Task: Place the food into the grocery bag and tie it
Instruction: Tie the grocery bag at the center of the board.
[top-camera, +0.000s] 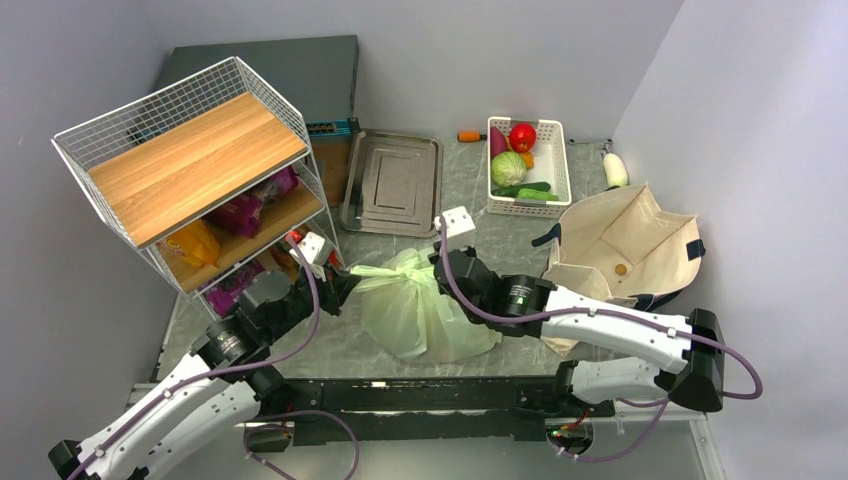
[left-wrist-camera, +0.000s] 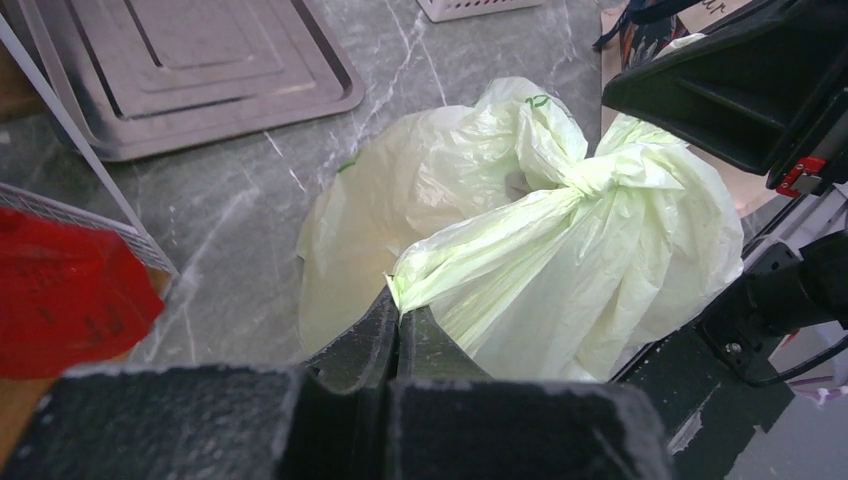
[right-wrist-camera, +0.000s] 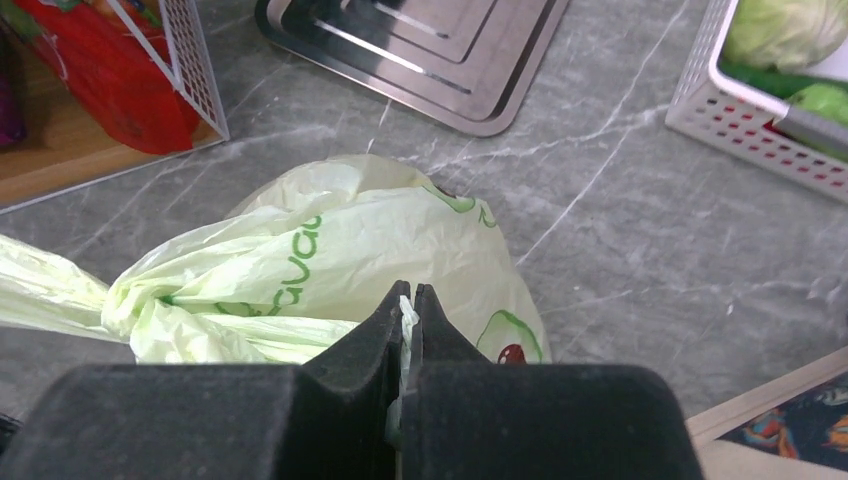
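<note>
The pale-green grocery bag with avocado print lies full on the marble table between my arms. Its handles are knotted on top; the knot shows in the left wrist view and the right wrist view. My left gripper is shut on the left handle end and holds it taut. My right gripper is shut on the right handle end. The food is hidden inside the bag.
A wire shelf rack with packets stands at the left. A steel tray and a white basket of vegetables lie at the back. The beige canvas tote lies open at the right.
</note>
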